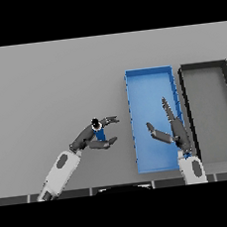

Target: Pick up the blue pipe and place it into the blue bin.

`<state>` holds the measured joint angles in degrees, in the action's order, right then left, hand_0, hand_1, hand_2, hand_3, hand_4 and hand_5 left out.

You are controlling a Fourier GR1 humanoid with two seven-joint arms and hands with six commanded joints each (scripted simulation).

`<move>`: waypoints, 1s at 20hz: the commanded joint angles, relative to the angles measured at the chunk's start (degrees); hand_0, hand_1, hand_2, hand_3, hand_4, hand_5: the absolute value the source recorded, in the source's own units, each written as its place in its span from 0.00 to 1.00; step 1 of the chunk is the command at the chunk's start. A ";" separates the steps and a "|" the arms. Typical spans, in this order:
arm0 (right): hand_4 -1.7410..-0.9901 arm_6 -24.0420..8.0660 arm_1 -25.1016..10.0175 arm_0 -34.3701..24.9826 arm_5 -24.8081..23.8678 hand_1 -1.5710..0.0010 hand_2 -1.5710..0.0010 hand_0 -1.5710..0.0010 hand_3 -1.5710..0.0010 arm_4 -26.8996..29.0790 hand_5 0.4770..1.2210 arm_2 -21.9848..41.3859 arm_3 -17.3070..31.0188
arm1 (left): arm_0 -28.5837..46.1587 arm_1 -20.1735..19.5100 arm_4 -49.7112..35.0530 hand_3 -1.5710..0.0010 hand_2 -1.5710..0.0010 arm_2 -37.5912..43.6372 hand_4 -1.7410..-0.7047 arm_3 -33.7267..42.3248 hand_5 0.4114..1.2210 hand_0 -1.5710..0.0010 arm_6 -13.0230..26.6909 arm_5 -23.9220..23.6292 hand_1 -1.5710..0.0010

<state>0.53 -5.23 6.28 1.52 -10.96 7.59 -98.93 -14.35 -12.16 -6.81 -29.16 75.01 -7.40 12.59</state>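
Observation:
The blue pipe (100, 135) is a short blue tube with a white ring at its upper end. It stands upright between the thumb and fingers of my left hand (86, 136), which curl round it left of the bin. The blue bin (148, 72) is a long open tray lying lengthwise at centre right. My right hand (179, 134) hovers over the bin's right part, fingers straight and spread, holding nothing. The hand hides the pipe's lower end, so I cannot tell whether it touches the table.
A black bin (203, 66) of similar size lies directly to the right of the blue one, almost touching it. The grey table (47, 83) stretches away to the left and behind both bins.

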 commanded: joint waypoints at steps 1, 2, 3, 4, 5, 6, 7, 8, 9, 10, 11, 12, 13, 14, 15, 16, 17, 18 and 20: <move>0.72 -0.03 0.14 -0.01 0.14 1.00 1.00 1.00 1.00 0.33 0.17 -0.02 -0.03 | 0.50 0.39 -1.45 0.69 0.66 0.49 0.39 -0.20 0.44 0.82 -0.06 0.61 0.71; 0.73 0.56 0.27 0.28 0.08 1.00 1.00 1.00 1.00 0.04 0.17 0.26 -0.11 | 0.25 1.07 -1.80 0.55 0.53 0.57 0.31 -0.12 0.55 0.68 0.95 0.17 0.57; 0.72 0.54 0.09 0.18 0.47 1.00 1.00 1.00 1.00 0.39 0.17 0.11 0.25 | 0.44 1.02 -0.79 0.44 0.43 -0.02 0.26 -0.38 0.64 0.54 0.33 -0.01 0.45; 0.73 0.11 -0.04 -0.29 0.46 1.00 1.00 1.00 1.00 0.42 0.17 -0.02 0.32 | 0.94 0.95 0.00 0.36 0.34 -0.68 0.21 0.01 0.71 0.43 -1.02 0.25 0.36; 0.73 0.44 0.08 -0.06 0.23 1.00 1.00 1.00 1.00 0.48 0.17 -0.17 0.35 | 0.77 0.93 -0.15 0.30 0.27 -0.99 0.17 -0.12 0.77 0.35 -1.30 0.82 0.29; 0.72 0.92 0.13 0.14 0.44 1.00 1.00 1.00 1.00 0.31 0.17 0.18 0.34 | 0.72 1.04 0.31 0.25 0.22 -1.66 0.14 -0.33 0.82 0.28 -2.73 0.62 0.23; 0.73 0.91 -0.42 0.05 0.50 1.00 1.00 1.00 1.00 0.68 0.17 -0.40 0.03 | 0.90 1.06 0.72 0.22 0.17 -1.90 0.11 -0.34 0.85 0.22 -3.76 -0.22 0.19; 0.73 1.03 -0.45 0.05 0.72 1.00 1.00 1.00 1.00 0.67 0.17 -0.17 -0.19 | 0.83 1.25 1.24 0.19 0.14 -2.24 0.09 -0.46 0.88 0.18 -4.62 -0.71 0.15; 0.73 0.96 -0.21 -0.02 0.87 1.00 1.00 1.00 1.00 1.06 0.17 -0.23 0.18 | 1.12 1.12 1.20 0.16 0.11 -2.18 0.07 -0.03 0.91 0.14 -4.63 -1.03 0.12; 0.73 0.32 0.03 -0.38 0.61 1.00 1.00 1.00 1.00 0.69 0.17 -0.10 0.71 | 1.56 1.15 1.22 0.14 0.09 -2.21 0.06 0.88 0.92 0.11 -4.80 -1.51 0.10; 0.74 0.58 0.07 -0.40 0.39 1.00 1.00 1.00 1.00 0.25 0.17 0.07 0.65 | 1.78 1.67 1.06 0.12 0.07 -2.40 0.05 2.52 0.94 0.09 -4.41 -2.29 0.08; 0.73 0.51 0.11 -0.64 0.27 1.00 1.00 1.00 1.00 0.00 0.17 0.20 0.58 | 1.93 2.00 0.88 0.10 0.06 -2.44 0.04 4.08 0.95 0.07 -4.65 -2.94 0.06; 0.74 -0.03 0.23 -1.16 0.02 1.00 1.00 1.00 1.00 -0.02 0.17 0.02 0.84 | 1.28 2.54 0.64 0.09 0.05 -2.17 0.03 4.58 0.96 0.06 -4.52 -3.48 0.05; 0.74 0.46 0.07 -0.82 -0.10 1.00 1.00 1.00 1.00 -0.28 0.17 0.06 0.58 | 1.11 2.60 0.04 0.09 0.04 -1.96 0.02 5.35 0.97 0.05 -4.51 -3.35 0.04; 0.74 0.30 0.06 -0.97 -0.25 1.00 1.00 1.00 1.00 -0.73 0.17 0.25 0.57 | 0.15 2.69 -0.83 0.08 0.03 -1.55 0.02 6.68 0.98 0.04 -3.91 -3.30 0.03; 0.75 0.95 -0.81 -0.47 0.18 1.00 1.00 1.00 1.00 0.20 0.17 -0.73 0.52 | -0.25 2.96 -1.12 0.07 0.02 -1.60 0.02 7.72 0.98 0.03 -3.80 -3.47 0.02; 0.76 1.28 -0.80 -0.36 0.05 1.00 1.00 1.00 1.00 -0.05 0.17 -0.66 0.75 | -0.40 3.08 -1.43 0.07 0.02 -1.97 0.01 9.04 0.98 0.02 -3.78 -3.13 0.02; 0.77 1.45 -0.56 -0.11 -0.08 1.00 1.00 1.00 1.00 -0.47 0.17 -0.26 0.61 | -0.60 2.81 -1.71 0.07 0.02 -2.17 0.01 10.02 0.99 0.02 -2.71 -2.81 0.02; 0.79 1.66 -0.87 0.02 0.02 1.00 1.00 1.00 1.00 -0.23 0.16 -0.51 0.19 | -0.65 2.15 -1.74 0.06 0.01 -2.67 0.01 12.33 0.99 0.01 -0.85 -2.66 0.01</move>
<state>2.25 -6.10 6.32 1.56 -11.19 7.08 -98.73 -15.01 -10.02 -8.67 -31.82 87.36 -8.44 10.06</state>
